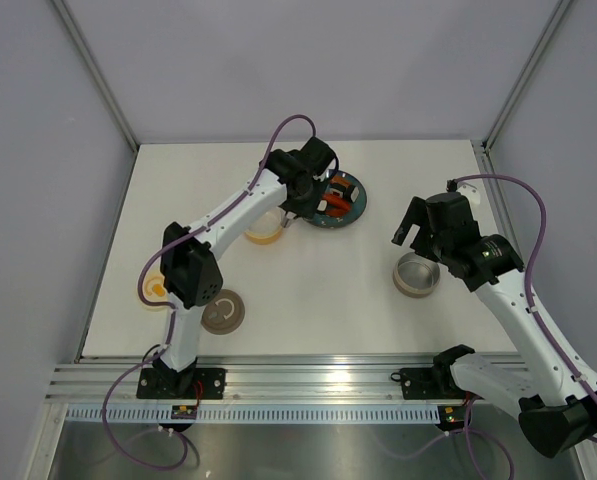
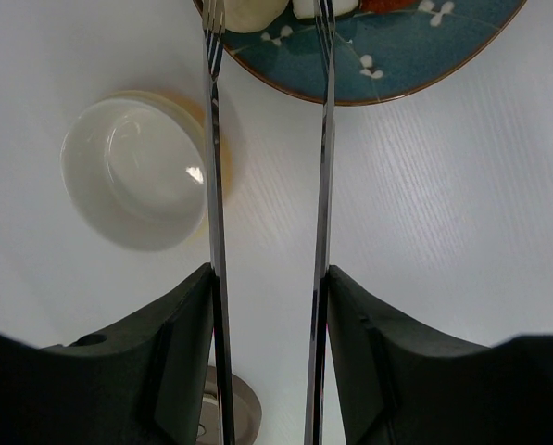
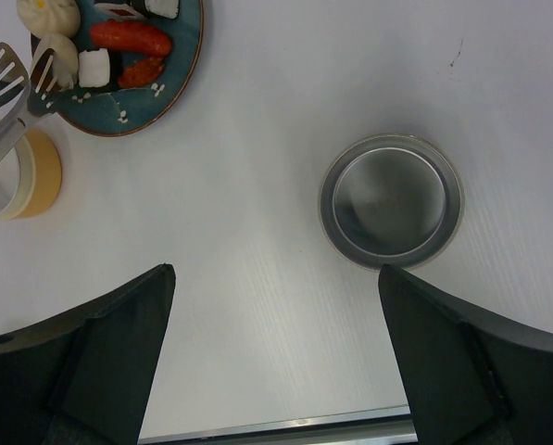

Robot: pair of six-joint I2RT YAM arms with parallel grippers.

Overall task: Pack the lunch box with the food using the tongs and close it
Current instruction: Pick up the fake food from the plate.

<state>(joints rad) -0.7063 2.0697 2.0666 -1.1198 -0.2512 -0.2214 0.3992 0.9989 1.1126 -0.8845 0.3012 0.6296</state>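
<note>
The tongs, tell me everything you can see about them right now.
The tongs are slim, shiny silver metal: two long thin arms, apart and nearly parallel in the left wrist view, ending in flat slotted tips. The left gripper holds them between its jaws, one arm against each. The tips hang open over the rim of the teal plate, beside a cream bun. Whether they touch food is unclear.

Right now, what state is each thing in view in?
left gripper: part open, holding the tongs
tongs: arms apart, tips at the plate
right gripper: open, empty
metal container: uncovered, empty
white bowl: uncovered, empty
plate: loaded with food
</note>
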